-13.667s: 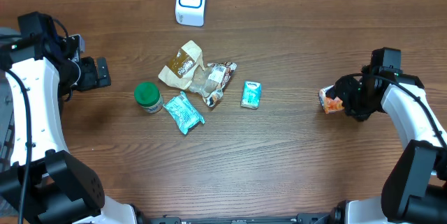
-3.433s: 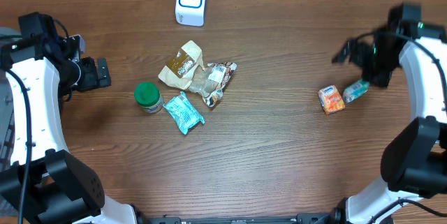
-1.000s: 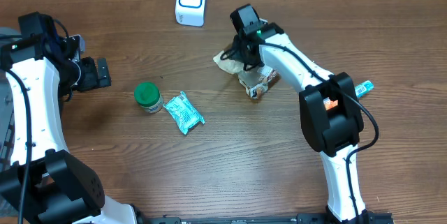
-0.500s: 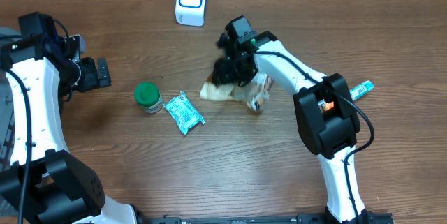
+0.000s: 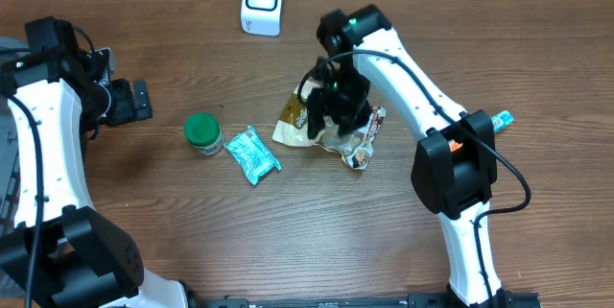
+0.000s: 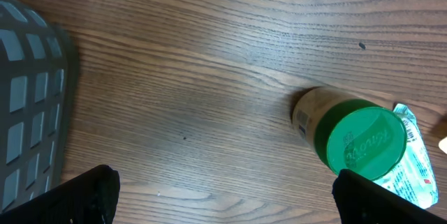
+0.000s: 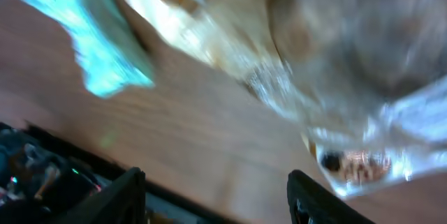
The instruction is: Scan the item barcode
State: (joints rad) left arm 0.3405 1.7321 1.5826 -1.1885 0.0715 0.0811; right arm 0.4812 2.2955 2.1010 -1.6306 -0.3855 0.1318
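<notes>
Viewing brown wood-grain table [image 5: 192,250]. Noting white rounded scanner box with blue ring [image 5: 262,1] standing near far edge. Seeing green-lidded jar [image 5: 202,131] just beside crinkled teal foil packet [image 5: 252,154], left of centre. Finding tan paper pouch [image 5: 291,124] lying beside clear plastic wrapper [image 5: 363,143] mid-table. Spotting small teal packet [image 5: 499,119] far right.

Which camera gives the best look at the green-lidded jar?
Left wrist. The jar sits close, with its green lid and part of the side label visible. Overhead shows it small, from the top, beside a teal packet. The right wrist view is blurred and does not show it.
</notes>
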